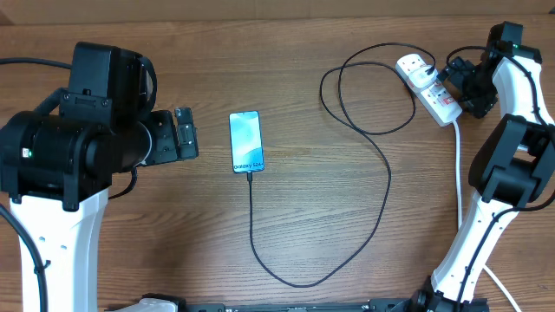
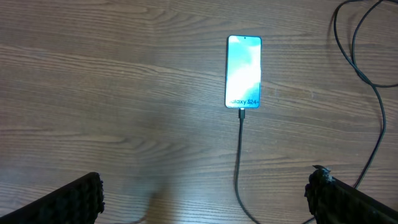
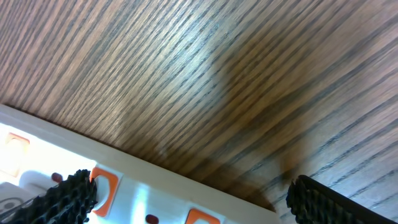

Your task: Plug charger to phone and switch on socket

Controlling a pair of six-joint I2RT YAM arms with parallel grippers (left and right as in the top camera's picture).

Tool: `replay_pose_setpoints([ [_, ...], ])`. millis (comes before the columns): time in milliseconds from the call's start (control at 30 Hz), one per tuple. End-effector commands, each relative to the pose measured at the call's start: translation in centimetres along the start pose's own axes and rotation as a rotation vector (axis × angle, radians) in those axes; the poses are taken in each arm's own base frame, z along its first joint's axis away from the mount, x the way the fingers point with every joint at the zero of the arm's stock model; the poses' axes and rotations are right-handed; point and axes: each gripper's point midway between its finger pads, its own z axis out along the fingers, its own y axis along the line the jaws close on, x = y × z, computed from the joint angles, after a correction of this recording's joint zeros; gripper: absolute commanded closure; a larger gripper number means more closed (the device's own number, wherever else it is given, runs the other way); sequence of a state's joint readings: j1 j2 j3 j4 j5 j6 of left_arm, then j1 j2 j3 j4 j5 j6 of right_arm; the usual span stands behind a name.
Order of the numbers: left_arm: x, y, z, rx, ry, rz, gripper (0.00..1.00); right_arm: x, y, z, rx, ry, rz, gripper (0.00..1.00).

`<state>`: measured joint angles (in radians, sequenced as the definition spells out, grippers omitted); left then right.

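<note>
The phone (image 1: 245, 141) lies flat on the wooden worktop (image 1: 347, 243), left of centre, its screen lit bright blue-cyan with dark blue "Galaxy S24" lettering at the near end. In the left wrist view the phone (image 2: 244, 71) shows the charger (image 2: 239, 162) meeting its near edge, the small black tip seated there. From that edge the charger (image 1: 251, 217) runs toward the near side of the worktop, curves right, climbs back and loops before reaching the far end of the socket (image 1: 429, 87). The plug there is white.

The socket is a white oblong strip lying at an angle at the far right, with its thick white cord (image 1: 458, 173) trailing toward the near edge. The right wrist view shows the socket (image 3: 124, 186) with orange-red marks.

The left end effector (image 1: 186, 133) sits just left of the phone, fingers well apart (image 2: 205, 196). The right end effector (image 1: 460, 82) hovers at the socket, fingers also apart (image 3: 186, 199).
</note>
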<state>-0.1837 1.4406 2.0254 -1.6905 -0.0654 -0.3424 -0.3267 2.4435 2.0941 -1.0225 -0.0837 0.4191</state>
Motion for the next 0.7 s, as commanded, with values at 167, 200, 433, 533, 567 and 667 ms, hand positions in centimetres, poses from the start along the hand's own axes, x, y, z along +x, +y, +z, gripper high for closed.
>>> replay_pose_setpoints([
  [167,-0.08,0.26,0.13,-0.016,-0.002,-0.020,0.00,1.79,0.33,1.04,-0.008,0.071,-0.012,0.00],
  [200,-0.08,0.26,0.13,-0.016,-0.002,-0.021,0.00,1.85,0.31,1.06,-0.007,0.074,-0.011,0.00],
  [433,-0.08,0.26,0.12,-0.016,-0.002,-0.021,0.01,2.33,0.04,1.02,0.004,0.093,-0.009,0.00],
  [533,-0.08,0.26,0.13,-0.016,-0.002,-0.021,0.00,2.42,0.02,1.01,0.005,0.097,-0.022,0.00],
  [567,-0.08,0.26,0.13,-0.016,-0.002,-0.021,0.00,2.43,0.02,1.01,0.005,0.097,-0.027,0.00],
  [667,-0.07,0.25,0.12,-0.016,-0.002,-0.020,0.01,2.44,0.00,1.01,0.005,0.098,-0.027,0.00],
])
